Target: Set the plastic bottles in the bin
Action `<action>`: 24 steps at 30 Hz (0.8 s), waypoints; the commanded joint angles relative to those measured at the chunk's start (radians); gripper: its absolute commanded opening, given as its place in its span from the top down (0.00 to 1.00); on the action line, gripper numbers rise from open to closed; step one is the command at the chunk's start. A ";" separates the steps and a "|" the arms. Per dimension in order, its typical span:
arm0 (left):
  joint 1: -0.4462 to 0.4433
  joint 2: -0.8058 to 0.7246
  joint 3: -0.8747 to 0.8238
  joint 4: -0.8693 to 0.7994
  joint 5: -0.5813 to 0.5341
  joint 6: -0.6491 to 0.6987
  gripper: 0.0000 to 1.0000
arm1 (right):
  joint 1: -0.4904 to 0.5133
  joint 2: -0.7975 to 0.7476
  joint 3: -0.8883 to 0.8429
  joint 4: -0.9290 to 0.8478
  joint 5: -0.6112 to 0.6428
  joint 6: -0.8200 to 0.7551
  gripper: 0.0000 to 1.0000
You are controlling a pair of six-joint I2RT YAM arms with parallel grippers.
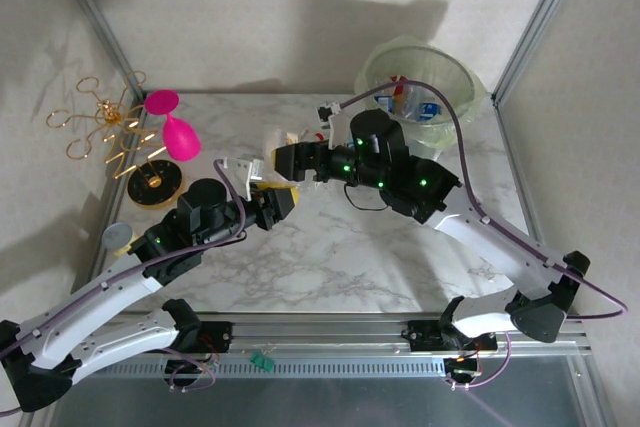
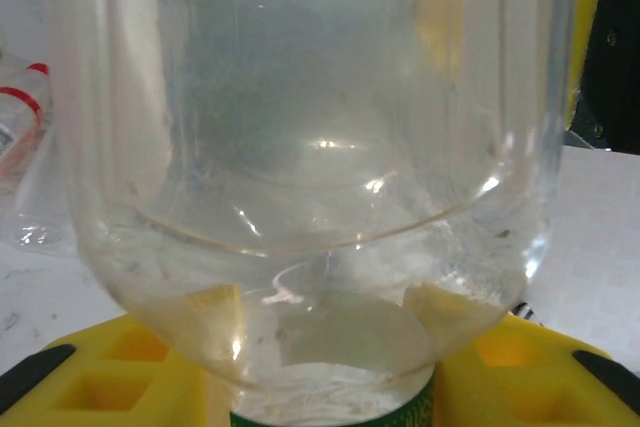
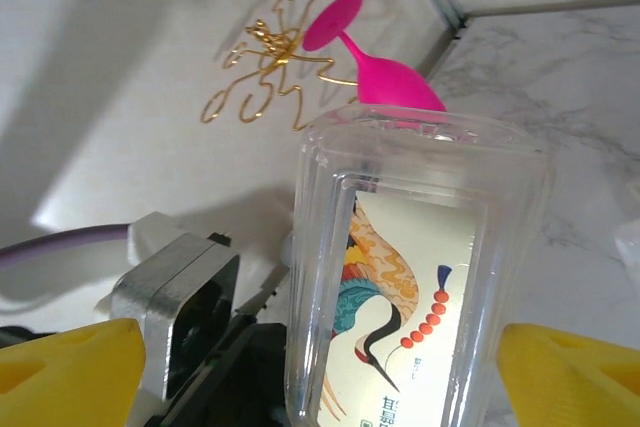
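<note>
My left gripper (image 2: 330, 372) is shut on a clear round bottle (image 2: 310, 127) with a green label band low between the yellow fingers (image 2: 520, 372). My right gripper (image 3: 320, 377) is open around a clear square bottle (image 3: 410, 277) with a crane-picture label. From above, the left gripper (image 1: 283, 195) and right gripper (image 1: 272, 159) sit close together at the table's middle left. The pale-green bin (image 1: 478, 87) stands at the far right corner, with several bottles (image 1: 415, 102) inside. Another clear bottle with a red ring (image 2: 20, 127) lies to the left.
A pink goblet (image 1: 172, 129) and a gold wire stand (image 1: 100, 127) stand at the far left, the goblet also behind the square bottle (image 3: 385, 72). Loose clear bottles (image 1: 285, 137) lie just beyond the grippers. Metal frame posts (image 1: 540, 22) flank the bin.
</note>
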 commanded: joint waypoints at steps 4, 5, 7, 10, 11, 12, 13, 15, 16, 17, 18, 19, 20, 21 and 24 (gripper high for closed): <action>-0.025 -0.009 0.058 0.039 0.061 0.035 0.65 | 0.026 0.067 0.060 -0.075 0.134 0.008 0.10; -0.026 -0.009 0.057 0.038 0.058 0.036 0.65 | 0.026 0.070 0.063 -0.083 0.155 0.005 0.10; -0.026 -0.008 0.059 0.030 0.054 0.040 0.64 | 0.025 0.081 0.073 -0.104 0.194 0.002 0.10; -0.027 -0.007 0.052 0.028 0.050 0.040 0.65 | 0.025 0.090 0.084 -0.129 0.246 -0.011 0.10; -0.028 -0.006 0.049 0.031 0.052 0.039 0.65 | 0.027 0.092 0.084 -0.133 0.257 -0.015 0.10; -0.029 -0.003 0.046 0.034 0.059 0.040 0.65 | 0.025 0.094 0.085 -0.137 0.262 -0.014 0.10; -0.032 -0.001 0.045 0.034 0.060 0.040 0.65 | 0.026 0.097 0.087 -0.136 0.260 -0.016 0.11; -0.038 0.003 0.045 0.032 0.044 0.044 0.65 | 0.027 0.102 0.088 -0.133 0.248 -0.013 0.14; -0.041 0.006 0.045 0.032 0.036 0.045 0.65 | 0.028 0.104 0.088 -0.132 0.243 -0.007 0.16; -0.043 0.011 0.046 0.028 0.028 0.048 0.65 | 0.027 0.106 0.087 -0.128 0.238 -0.003 0.19; -0.045 0.015 0.049 0.023 0.018 0.051 0.65 | 0.025 0.109 0.086 -0.124 0.231 0.002 0.22; -0.047 0.020 0.053 0.018 0.007 0.052 0.65 | 0.027 0.108 0.083 -0.119 0.229 0.005 0.26; -0.049 0.025 0.057 0.012 -0.005 0.056 0.65 | 0.027 0.109 0.077 -0.110 0.221 0.011 0.30; -0.053 0.030 0.061 0.005 -0.017 0.060 0.65 | 0.028 0.105 0.066 -0.094 0.208 0.016 0.32; -0.057 0.039 0.063 -0.008 -0.043 0.062 0.64 | 0.028 0.096 0.041 -0.056 0.188 0.053 0.36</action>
